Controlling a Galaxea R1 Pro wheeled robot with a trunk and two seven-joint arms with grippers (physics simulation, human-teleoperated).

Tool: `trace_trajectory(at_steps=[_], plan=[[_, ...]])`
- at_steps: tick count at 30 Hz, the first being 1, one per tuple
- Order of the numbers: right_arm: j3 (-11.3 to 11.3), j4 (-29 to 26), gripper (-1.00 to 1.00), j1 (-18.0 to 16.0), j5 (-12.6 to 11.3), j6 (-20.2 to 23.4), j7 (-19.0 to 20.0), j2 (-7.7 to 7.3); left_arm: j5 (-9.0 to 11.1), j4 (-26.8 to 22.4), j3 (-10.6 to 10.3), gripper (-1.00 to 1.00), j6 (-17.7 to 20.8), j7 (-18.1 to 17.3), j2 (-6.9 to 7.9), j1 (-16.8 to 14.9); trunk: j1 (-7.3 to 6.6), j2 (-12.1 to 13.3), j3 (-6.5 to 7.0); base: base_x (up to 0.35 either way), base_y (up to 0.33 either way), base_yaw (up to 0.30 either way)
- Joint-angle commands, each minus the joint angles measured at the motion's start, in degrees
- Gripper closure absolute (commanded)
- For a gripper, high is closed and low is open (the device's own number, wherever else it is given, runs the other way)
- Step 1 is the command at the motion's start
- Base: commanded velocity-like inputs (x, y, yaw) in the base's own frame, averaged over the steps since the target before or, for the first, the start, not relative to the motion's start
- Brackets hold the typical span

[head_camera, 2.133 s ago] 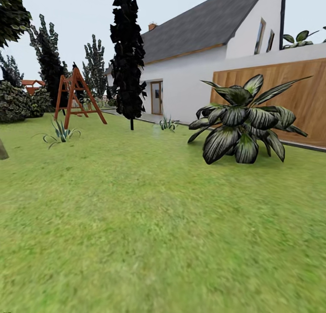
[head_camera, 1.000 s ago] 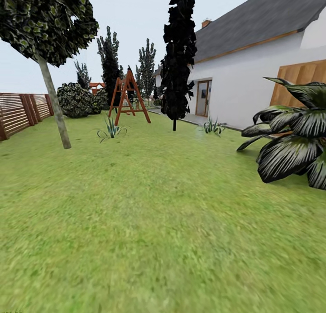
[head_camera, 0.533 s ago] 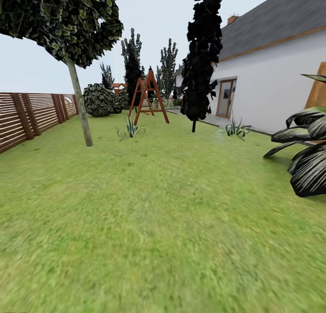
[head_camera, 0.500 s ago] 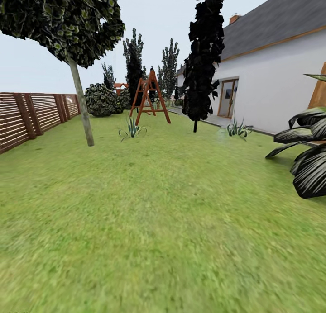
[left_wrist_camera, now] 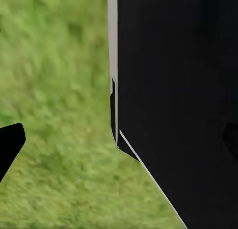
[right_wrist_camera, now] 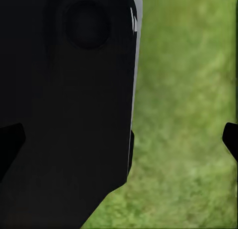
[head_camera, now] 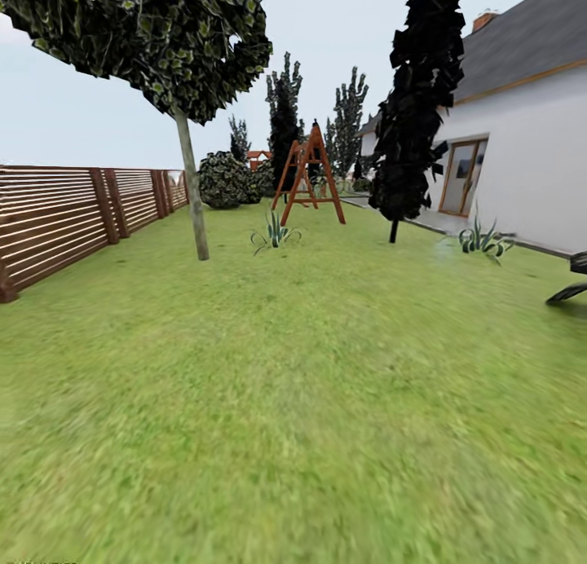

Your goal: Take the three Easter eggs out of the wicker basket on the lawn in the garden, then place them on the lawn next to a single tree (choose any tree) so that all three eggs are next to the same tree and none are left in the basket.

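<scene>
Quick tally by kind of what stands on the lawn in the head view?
Leafy tree: 1
Near-black cypress: 1
Swing frame: 1
Round bush: 1
Spiky plants: 2
Total: 6

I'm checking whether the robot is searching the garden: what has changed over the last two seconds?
The head camera swung left: the tree and wooden fence came into view, and the broad-leaved plant slid to the right edge. Nothing on the lawn itself moved, and nothing was grasped or released.
</scene>
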Motion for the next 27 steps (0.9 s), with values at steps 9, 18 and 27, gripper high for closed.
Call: trace_trajectory(at_steps=[9, 18, 27], plan=[[0.01, 0.0, -1.0, 0.0, 0.27, -0.02, -0.02, -0.01, -0.01, -0.11, 0.01, -1.0, -0.02, -0.03, 0.0, 0.03, 0.03, -0.02, -0.03, 0.278, 0.0, 0.294], [0.01, 0.0, -1.0, 0.0, 0.29, -0.02, -0.02, -0.01, -0.01, -0.12, 0.01, -1.0, -0.04, -0.03, 0.0, 0.03, 0.03, -0.02, -0.03, 0.278, 0.0, 0.294], [0.01, 0.0, -1.0, 0.0, 0.36, -0.02, -0.02, -0.01, -0.01, -0.12, 0.01, -1.0, 0.01, -0.03, 0.0, 0.03, 0.03, -0.02, -0.03, 0.278, 0.0, 0.288]])
